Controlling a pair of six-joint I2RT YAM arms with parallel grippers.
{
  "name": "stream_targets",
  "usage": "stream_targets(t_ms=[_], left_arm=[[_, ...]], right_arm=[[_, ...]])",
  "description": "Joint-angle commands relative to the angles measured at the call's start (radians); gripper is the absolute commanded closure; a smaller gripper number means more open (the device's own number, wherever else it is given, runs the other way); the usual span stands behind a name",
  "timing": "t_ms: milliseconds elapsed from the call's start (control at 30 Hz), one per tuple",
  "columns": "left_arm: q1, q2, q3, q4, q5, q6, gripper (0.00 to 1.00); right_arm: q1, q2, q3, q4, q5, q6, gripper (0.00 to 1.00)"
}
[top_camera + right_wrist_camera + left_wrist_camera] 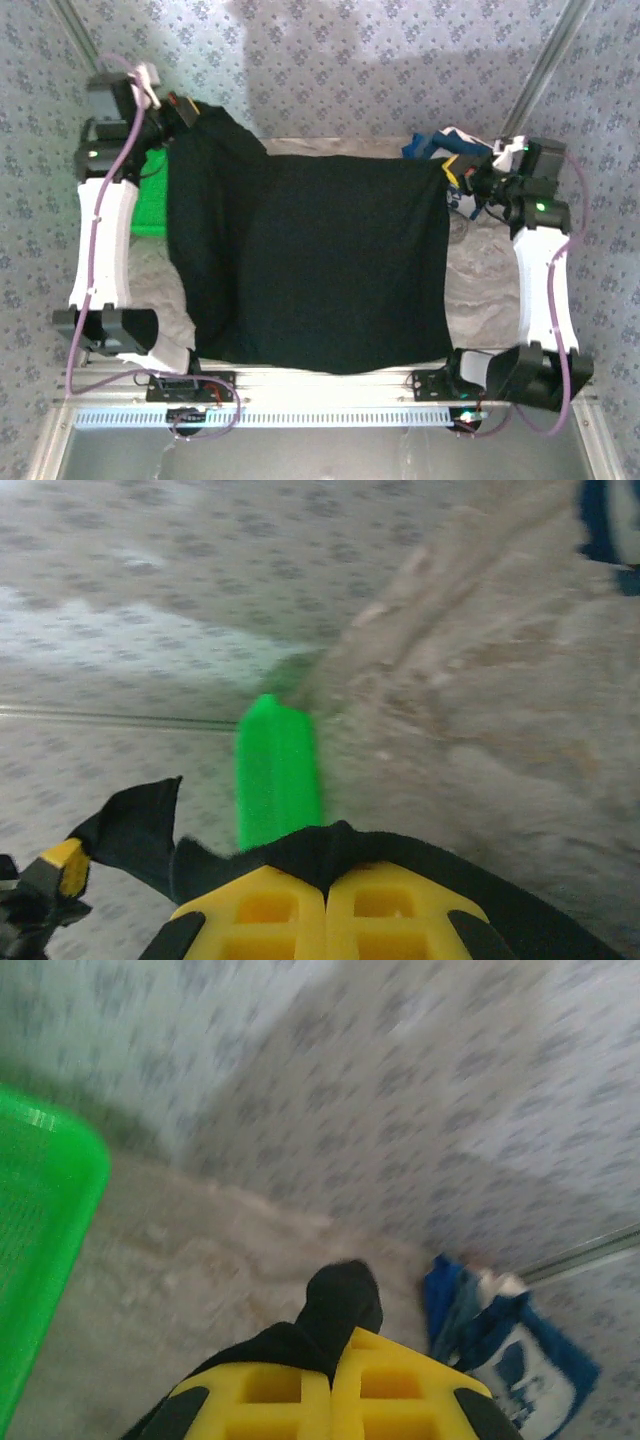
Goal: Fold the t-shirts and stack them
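Left fingers (265, 1390) and right fingers (262, 912), each tight on a black t-shirt (320, 270) corner.

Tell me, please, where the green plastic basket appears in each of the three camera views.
Top external: the green basket lies at the left, against the left edge of the black t-shirt.
Left wrist: the basket runs along the left edge.
Right wrist: it is a narrow green strip near the middle.
Shared landmark: the black t-shirt, low in both wrist views.
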Motion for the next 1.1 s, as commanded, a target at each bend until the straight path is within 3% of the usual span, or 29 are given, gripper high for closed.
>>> stream_targets(t_ms=[0,167,333,533,667,833,1067], left_arm=[[0.007,0.049,-0.062,0.169,0.002,0.027,1.00],[0.006,0.216,-0.082,0.162,-0.017,0.042,1.00],[0.006,0.391,0.003,0.115,-0.014,0.058,1.00],[0.001,0.479,0.098,0.074,-0.015,0.083,1.00],[0.008,0.422,0.098,0.057,0.001,0.090,1.00],[0.048,0.196,0.053,0.032,-0.052,0.074,1.00],[0.055,-0.110,0.042,0.020,-0.047,0.060,1.00]], right_arm=[[0.012,0.139,0.004,-0.010,0.117,-0.226,1.00],[0.028,0.394,0.094,-0.017,0.207,-0.316,1.00],[0.050,0.603,0.255,-0.082,0.321,-0.384,1.00],[0.070,0.734,0.381,-0.157,0.395,-0.431,1.00],[0.061,0.678,0.376,-0.159,0.377,-0.413,1.00],[0.028,0.459,0.343,-0.198,0.356,-0.384,1.00],[0.000,0.130,0.274,-0.207,0.167,-0.294,1.00]])
